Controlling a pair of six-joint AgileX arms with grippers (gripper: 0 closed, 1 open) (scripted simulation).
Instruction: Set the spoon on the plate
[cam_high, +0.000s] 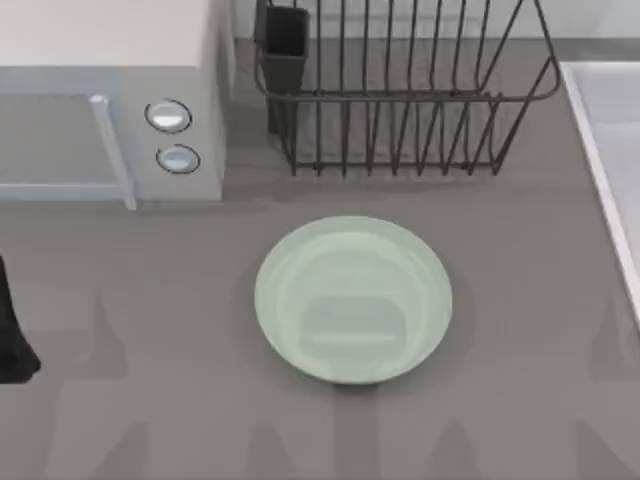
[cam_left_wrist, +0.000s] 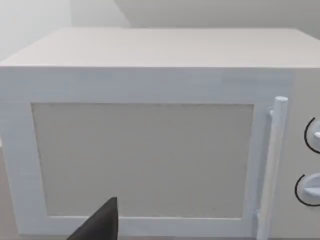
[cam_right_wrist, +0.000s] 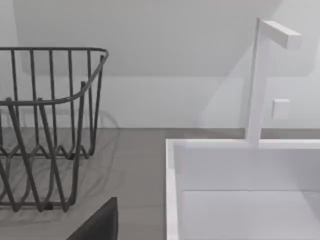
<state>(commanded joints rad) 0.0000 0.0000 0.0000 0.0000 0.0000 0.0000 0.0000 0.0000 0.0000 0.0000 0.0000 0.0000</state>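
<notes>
Mint-green, the plate (cam_high: 352, 300) lies bare mid-table, so the spoon must be located first; neither gripper's finger state can be told, the left arm (cam_high: 12, 335) parked at the table's left edge.

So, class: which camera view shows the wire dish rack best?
The top view: the dark wire dish rack appears nearly whole behind the round pale mint-green plate. The right wrist view catches one end of the rack beside the white sink. The left wrist view faces the white microwave.
</notes>
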